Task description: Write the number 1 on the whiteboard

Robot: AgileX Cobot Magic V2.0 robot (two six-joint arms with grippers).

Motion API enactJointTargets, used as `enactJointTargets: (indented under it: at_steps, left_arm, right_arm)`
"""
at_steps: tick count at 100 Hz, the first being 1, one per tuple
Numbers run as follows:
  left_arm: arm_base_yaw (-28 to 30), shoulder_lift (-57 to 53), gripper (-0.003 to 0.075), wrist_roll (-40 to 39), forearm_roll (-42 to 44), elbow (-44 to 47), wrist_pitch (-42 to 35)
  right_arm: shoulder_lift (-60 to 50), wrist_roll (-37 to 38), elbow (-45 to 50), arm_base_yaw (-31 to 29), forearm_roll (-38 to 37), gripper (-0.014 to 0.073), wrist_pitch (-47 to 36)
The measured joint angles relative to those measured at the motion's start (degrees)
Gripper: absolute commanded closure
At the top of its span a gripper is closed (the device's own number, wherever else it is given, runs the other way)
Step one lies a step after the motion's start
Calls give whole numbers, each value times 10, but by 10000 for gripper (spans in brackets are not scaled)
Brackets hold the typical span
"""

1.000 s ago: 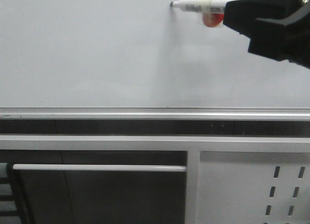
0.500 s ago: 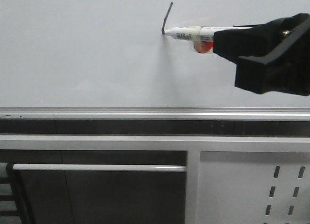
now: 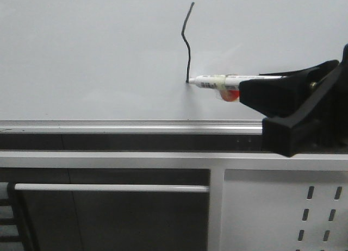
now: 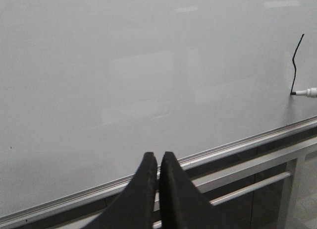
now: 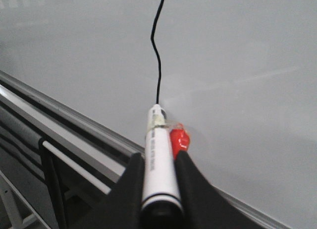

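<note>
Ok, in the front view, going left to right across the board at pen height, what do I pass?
Bare whiteboard → the number 1, its lower end at the pen tip → white marker pen lying level → red blob under the pen → black right tool clamped on the pen.

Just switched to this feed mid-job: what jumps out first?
A thin black wavy stroke, the number 1, runs down the upper middle of the whiteboard. The right tool is shut on a white marker, its tip at the stroke's bottom end. The left tool is shut, idle near the board's lower rail.
</note>
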Motion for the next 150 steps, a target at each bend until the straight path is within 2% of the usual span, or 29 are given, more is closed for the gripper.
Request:
enactJointTargets:
  at_steps: [37, 49, 65, 87, 111, 129, 150]
  left_arm:
    - [0, 0, 738, 0, 0, 0, -1]
    - [0, 0, 738, 0, -1, 0, -14]
    - [0, 0, 738, 9, -11, 0, -75]
    - [0, 5, 736, 116, -43, 0, -174]
    - [0, 110, 737, 136, -26, 1, -279]
    - [0, 182, 738, 137, -6, 1, -290]
    - [0, 198, 738, 137, -4, 0, -292]
  right_arm:
    - [-3, 0, 22, 0, -19, 644, 5]
    - [-66, 13, 51, 0, -56, 644, 6]
    - [-157, 63, 90, 0, -81, 644, 9]
    - [-212, 147, 88, 0, -135, 644, 99]
    - [-213, 244, 24, 0, -235, 644, 211]
    - [-213, 273, 0, 0, -264, 644, 236]
    - [-213, 278, -1, 0, -267, 644, 243]
